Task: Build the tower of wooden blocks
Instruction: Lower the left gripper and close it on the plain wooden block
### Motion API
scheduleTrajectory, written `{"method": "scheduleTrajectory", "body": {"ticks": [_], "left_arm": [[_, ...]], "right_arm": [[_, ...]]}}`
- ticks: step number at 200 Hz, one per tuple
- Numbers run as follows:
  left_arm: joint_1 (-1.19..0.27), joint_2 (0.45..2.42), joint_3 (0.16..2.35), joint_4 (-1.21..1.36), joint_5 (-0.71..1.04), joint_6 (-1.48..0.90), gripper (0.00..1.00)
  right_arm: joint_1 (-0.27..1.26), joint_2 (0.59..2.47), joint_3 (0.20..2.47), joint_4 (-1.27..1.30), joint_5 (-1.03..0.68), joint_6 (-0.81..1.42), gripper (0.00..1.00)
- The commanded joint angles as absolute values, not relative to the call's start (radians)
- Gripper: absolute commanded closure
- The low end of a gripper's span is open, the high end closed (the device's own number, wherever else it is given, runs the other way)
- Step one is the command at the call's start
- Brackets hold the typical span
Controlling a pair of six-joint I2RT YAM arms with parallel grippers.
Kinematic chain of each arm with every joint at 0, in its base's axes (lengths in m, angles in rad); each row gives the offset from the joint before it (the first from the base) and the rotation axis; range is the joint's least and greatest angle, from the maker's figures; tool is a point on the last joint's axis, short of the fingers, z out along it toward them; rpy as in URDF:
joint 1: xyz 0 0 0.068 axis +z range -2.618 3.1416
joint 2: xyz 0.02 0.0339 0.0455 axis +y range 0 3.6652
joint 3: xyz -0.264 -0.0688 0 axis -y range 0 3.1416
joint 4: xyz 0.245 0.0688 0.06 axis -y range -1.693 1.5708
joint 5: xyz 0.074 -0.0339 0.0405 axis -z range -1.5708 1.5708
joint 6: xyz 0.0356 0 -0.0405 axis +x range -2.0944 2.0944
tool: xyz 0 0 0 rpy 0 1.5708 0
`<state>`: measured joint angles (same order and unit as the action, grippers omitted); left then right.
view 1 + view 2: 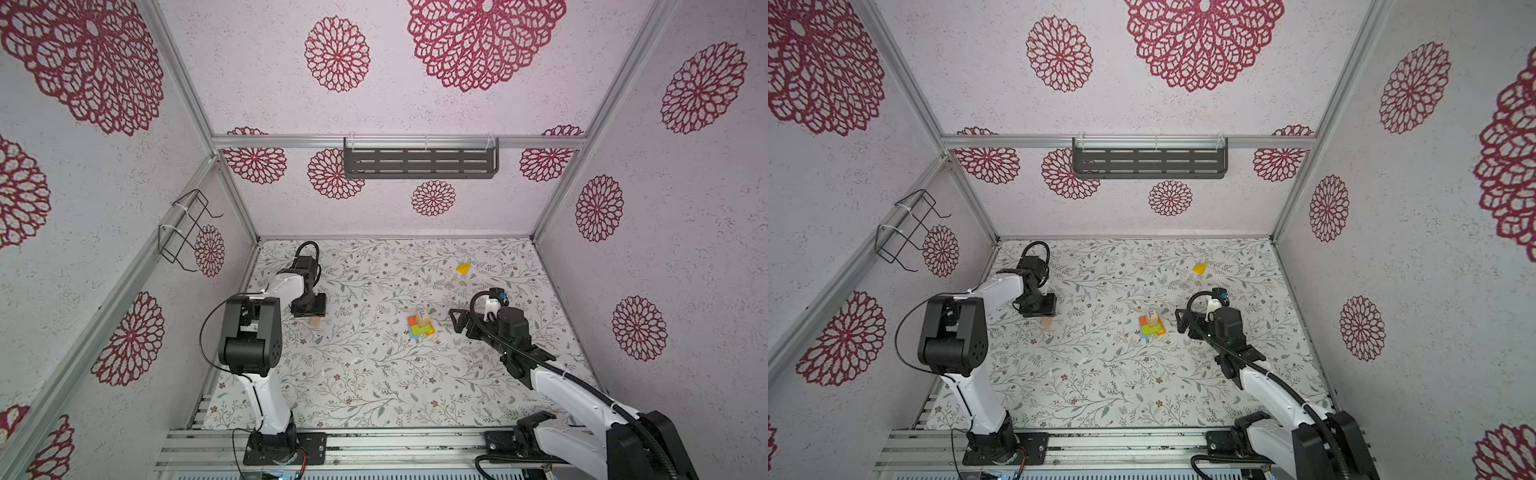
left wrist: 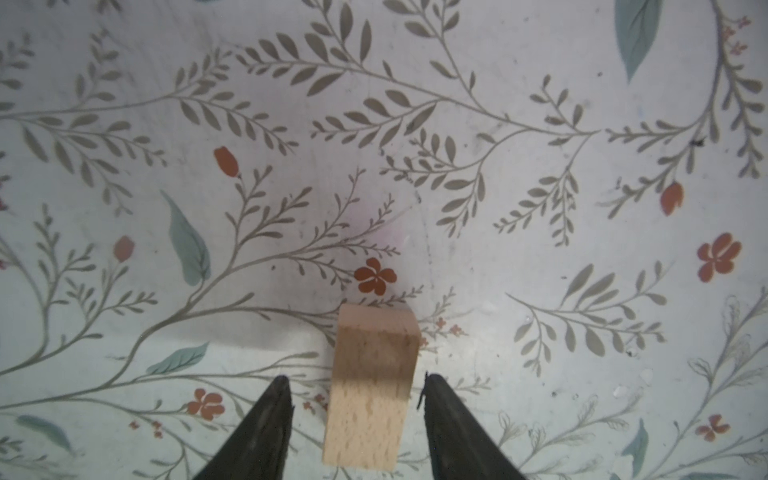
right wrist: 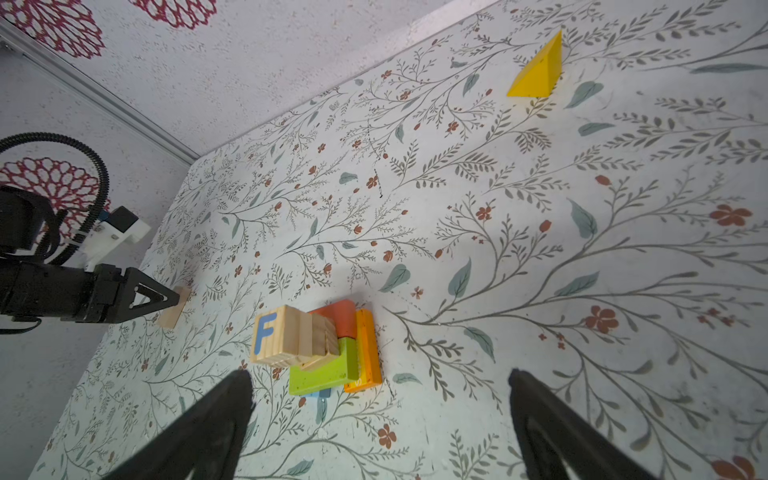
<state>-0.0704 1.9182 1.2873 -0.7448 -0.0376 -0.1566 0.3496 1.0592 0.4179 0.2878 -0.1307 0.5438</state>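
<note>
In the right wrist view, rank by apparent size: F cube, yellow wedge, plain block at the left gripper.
Largest to smallest:
F cube
yellow wedge, farther off, so true size unsure
plain block, clearly smallest

Open tabletop between tan block and tower; yellow wedge well apart

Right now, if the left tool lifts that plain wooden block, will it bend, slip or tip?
The plain wooden block looks like solid bare wood, so it is probably stiff and light. Its flat sides face the fingers of the left tool, which stand either side of it, so a squeeze should hold without much slipping. Being square-edged, it seems unlikely to roll.
</note>
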Motion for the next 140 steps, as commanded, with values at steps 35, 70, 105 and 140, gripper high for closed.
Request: {"method": "scheduleTrajectory", "body": {"ticks": [35, 70, 105, 140], "left_arm": [[-0.081, 1.945, 1.296, -0.733, -0.018, -0.135, 0.46], [-0.084, 1.951, 1.296, -0.743, -0.02, -0.129, 0.46], [-0.084, 1.954, 1.296, -0.753, -0.028, -0.127, 0.64], [-0.091, 1.926, 1.301, -0.767, -0.025, -0.13, 0.73]], "right_arm": [[0.345, 1.051, 0.422, 0.315, -0.112, 0.555, 0.01], [0.345, 1.052, 0.422, 0.313, -0.11, 0.554, 0.01], [0.345, 1.073, 0.43, 0.309, -0.115, 0.553, 0.01], [0.345, 1.071, 0.428, 0.307, -0.107, 0.552, 0.01]]}}
